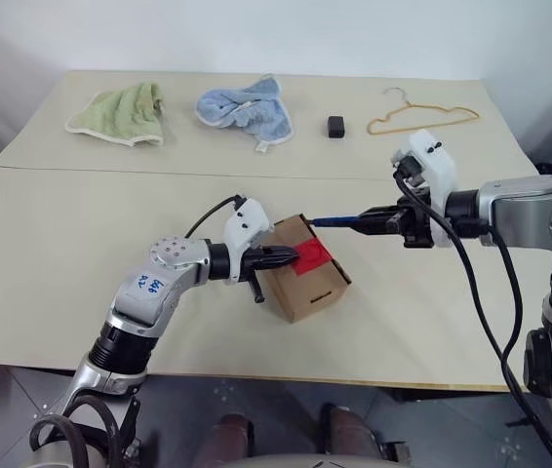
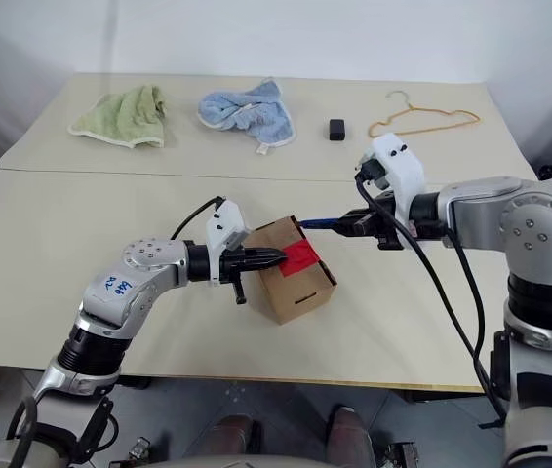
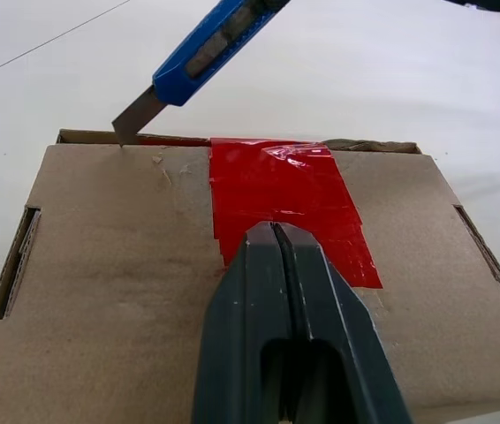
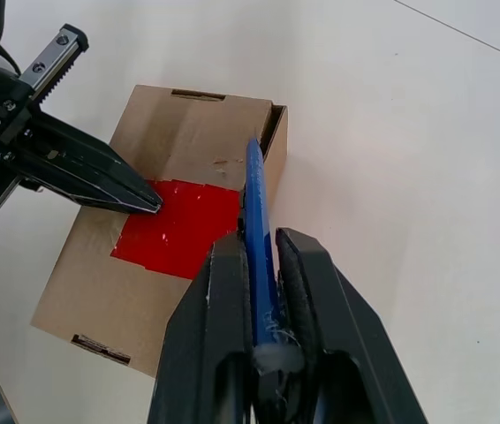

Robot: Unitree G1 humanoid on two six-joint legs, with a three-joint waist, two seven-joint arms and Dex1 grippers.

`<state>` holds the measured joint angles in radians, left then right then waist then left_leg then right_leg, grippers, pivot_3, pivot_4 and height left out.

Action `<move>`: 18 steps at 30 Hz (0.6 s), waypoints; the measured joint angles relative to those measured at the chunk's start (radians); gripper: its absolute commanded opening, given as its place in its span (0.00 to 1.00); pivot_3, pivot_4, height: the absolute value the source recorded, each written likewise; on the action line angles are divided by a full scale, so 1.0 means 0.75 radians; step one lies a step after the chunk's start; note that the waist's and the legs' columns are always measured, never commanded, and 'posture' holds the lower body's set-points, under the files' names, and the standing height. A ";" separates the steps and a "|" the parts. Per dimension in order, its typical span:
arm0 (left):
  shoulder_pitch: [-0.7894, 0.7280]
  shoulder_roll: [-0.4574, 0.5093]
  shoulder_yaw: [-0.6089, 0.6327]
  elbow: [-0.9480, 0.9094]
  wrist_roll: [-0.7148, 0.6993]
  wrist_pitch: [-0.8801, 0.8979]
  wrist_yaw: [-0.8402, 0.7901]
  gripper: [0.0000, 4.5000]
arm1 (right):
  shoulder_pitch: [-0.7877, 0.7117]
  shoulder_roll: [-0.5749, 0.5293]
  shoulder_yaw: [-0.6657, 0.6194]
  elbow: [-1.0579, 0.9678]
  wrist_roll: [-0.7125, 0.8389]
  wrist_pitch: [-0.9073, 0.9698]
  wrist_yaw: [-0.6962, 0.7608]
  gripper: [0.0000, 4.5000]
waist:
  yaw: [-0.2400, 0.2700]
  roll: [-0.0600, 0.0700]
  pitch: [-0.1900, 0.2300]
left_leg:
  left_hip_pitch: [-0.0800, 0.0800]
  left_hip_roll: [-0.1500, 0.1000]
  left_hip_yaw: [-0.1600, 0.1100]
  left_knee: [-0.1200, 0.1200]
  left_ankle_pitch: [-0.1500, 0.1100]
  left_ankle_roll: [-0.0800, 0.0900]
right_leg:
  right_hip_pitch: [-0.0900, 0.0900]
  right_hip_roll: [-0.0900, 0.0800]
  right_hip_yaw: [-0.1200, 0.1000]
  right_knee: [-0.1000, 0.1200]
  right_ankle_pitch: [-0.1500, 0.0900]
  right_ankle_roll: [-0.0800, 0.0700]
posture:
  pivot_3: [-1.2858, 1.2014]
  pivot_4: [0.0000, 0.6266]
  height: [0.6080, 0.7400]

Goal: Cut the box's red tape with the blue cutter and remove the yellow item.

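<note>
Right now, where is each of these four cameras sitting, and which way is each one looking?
Left eye: on the head, looking forward and down at the table; both arms show.
Right eye: beside it, same scene.
Left wrist: on the left arm, looking along its shut left claw pressed on the red tape atop the box.
Right wrist: on the right arm, looking along the right claw gripping the cutter.
Shared: both wrist views show box, tape and cutter.

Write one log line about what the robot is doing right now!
left gripper: shut, pressing red tape patch on brown cardboard box | right gripper: holding slim blue cutter | blade tip at box's top edge beside tape
</note>
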<state>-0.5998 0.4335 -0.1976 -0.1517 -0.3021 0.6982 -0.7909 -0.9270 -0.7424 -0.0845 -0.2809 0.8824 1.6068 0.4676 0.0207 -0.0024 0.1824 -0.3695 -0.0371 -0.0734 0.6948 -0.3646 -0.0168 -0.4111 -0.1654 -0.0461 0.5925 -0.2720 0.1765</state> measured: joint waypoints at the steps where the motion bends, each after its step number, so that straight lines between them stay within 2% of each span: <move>1: 0.000 0.000 0.000 0.000 0.000 0.000 0.000 0.00 | 0.000 0.000 0.000 -0.002 -0.001 0.000 0.001 0.04 | 0.000 0.000 0.000 | 0.000 0.000 0.000 0.000 0.000 0.000 | 0.000 0.000 0.000 0.000 0.000 0.000 | 0.52 0.24 1.00; 18: -0.007 0.002 -0.007 0.003 0.000 0.001 -0.011 0.00 | 0.023 -0.020 0.000 -0.011 -0.023 0.002 0.044 0.04 | 0.000 0.000 0.000 | 0.000 0.000 0.000 0.000 0.000 0.000 | 0.000 0.000 0.000 0.000 0.000 0.000 | 0.52 0.24 1.00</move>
<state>-0.6053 0.4348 -0.2026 -0.1496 -0.3020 0.6987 -0.7992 -0.9098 -0.7571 -0.0846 -0.2891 0.8654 1.6086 0.5003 0.0208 -0.0023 0.1824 -0.3696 -0.0372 -0.0734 0.6949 -0.3646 -0.0168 -0.4111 -0.1654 -0.0460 0.5924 -0.2720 0.1765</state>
